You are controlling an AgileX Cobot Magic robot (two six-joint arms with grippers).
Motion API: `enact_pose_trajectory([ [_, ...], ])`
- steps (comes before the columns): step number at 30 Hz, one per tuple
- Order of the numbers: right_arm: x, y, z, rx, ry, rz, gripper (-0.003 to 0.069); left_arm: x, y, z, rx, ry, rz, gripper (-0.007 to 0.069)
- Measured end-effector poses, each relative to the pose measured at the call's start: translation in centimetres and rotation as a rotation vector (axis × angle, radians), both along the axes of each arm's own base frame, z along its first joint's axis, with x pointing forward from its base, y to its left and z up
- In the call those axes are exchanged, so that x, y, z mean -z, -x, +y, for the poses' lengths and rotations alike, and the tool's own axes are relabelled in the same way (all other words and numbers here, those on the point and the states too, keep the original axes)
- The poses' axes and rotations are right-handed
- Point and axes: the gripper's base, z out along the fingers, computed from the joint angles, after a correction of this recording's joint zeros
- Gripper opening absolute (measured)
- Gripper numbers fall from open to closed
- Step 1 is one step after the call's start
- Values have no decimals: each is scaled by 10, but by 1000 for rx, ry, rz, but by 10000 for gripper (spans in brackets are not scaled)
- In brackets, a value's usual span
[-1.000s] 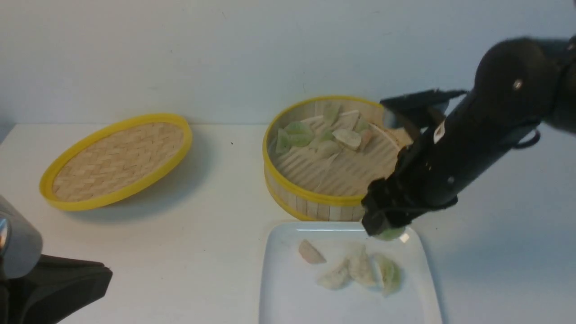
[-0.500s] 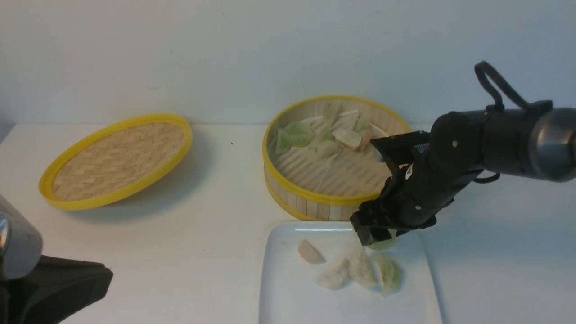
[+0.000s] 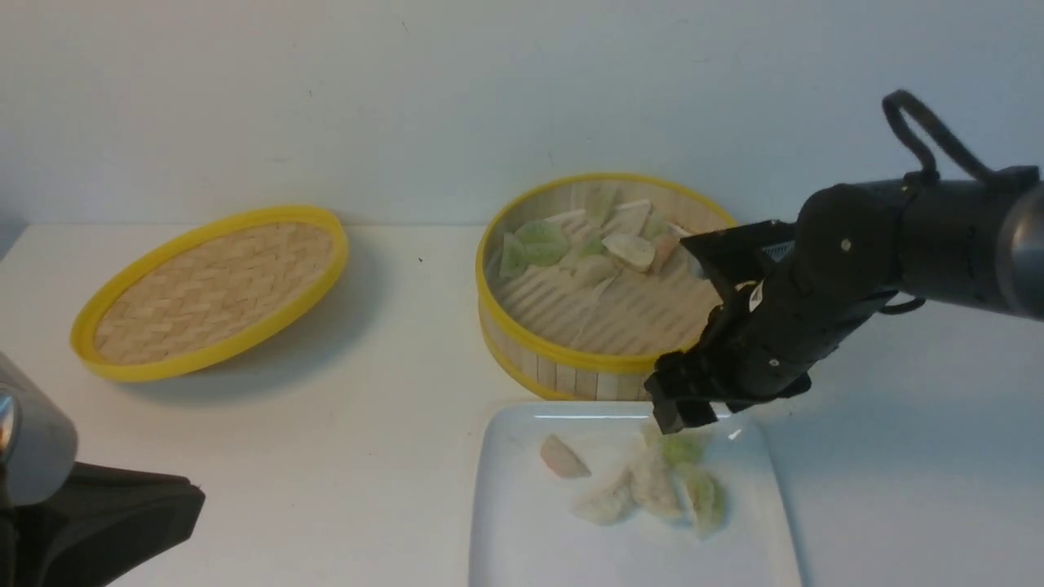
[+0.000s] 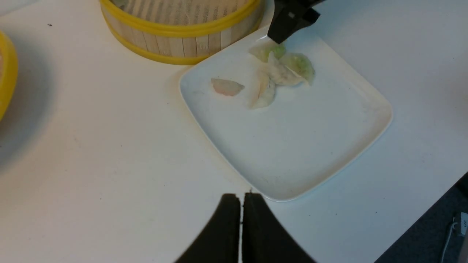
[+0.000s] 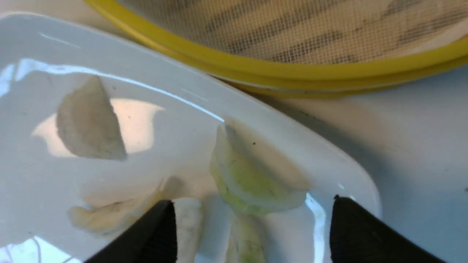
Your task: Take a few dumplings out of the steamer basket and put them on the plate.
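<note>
Checking progress: how many dumplings on the plate (image 3: 522, 554)? — Kim

Five. Pinkish one (image 3: 563, 458) alone on the left. To its right a pale pair (image 3: 652, 485) and a green one (image 3: 705, 497) touch in a row. A second green dumpling (image 3: 681, 448) lies at the far side, against that group. — Raj

Grippers? — Kim

Right gripper (image 3: 681, 417) hovers just above that far green one, jaws spread, nothing pinched. Its wrist view shows the dumpling lying on the plate, clear of both fingers (image 5: 153, 237). Left gripper (image 4: 241, 219) sits near-left, jaws pressed together, empty. — Raj

What's left? — Kim

Steamer basket (image 3: 571, 371) stands just beyond the plate's far edge. A cluster of green and white dumplings (image 3: 599, 244) is bunched at its far side; the near half of the slatted floor is bare. Five probably counts as "a few", so I'd call it done or nearly so. Lid (image 3: 212, 285) lies far left, not involved. — Raj

Dumpling condition? — Kim

Translucent pleated crescents, intact as far as I can see. They look soft and likely sticky, so the touching ones may clump. — Raj
</note>
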Motion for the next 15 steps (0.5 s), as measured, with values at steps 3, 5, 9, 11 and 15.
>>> enact_pose_trajectory([
  [3,-32,9,-6,0,-14,-73,479,0,0,0,0,-2,-1,-6],
  [5,-65,23,-14,0,-32,-143,453,0,0,0,0,-3,-2,-6],
  [9,-109,49,-27,3,-65,-236,397,0,0,0,-1,-1,-4,-6],
  [11,-147,77,-40,13,-110,-335,337,-2,-1,0,-4,11,-20,-6],
  [15,-204,132,-67,29,-207,-546,205,-5,-4,-2,-10,39,-58,-6],
])
